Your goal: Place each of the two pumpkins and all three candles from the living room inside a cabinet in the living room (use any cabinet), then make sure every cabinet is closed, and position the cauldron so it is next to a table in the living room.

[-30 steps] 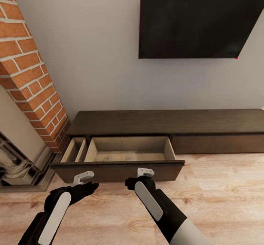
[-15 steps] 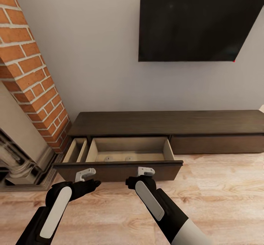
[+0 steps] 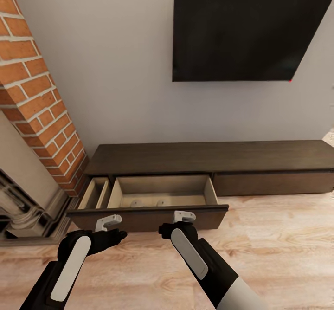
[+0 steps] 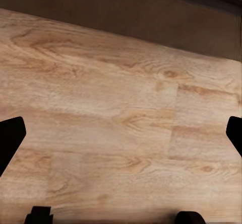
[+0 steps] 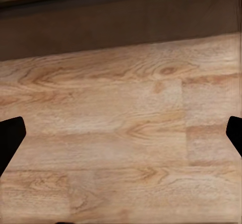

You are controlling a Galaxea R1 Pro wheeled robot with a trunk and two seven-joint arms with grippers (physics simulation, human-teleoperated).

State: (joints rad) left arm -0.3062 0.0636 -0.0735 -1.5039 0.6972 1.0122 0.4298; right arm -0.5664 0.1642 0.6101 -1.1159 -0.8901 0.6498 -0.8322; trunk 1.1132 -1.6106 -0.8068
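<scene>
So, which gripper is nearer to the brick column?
Left. The left gripper is just right of the brick column; the right gripper is farther right, before the cabinet drawer.

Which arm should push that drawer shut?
Probably the right. Its tool sits before the middle of the open drawer's front; the left tool is nearer the front's left end.

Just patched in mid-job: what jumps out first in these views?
The cabinet against the wall has its left drawer pulled open, with two small round shapes inside. Both hands, left and right, hover just before the drawer's front. A black screen hangs above, with a brick column at left.
</scene>
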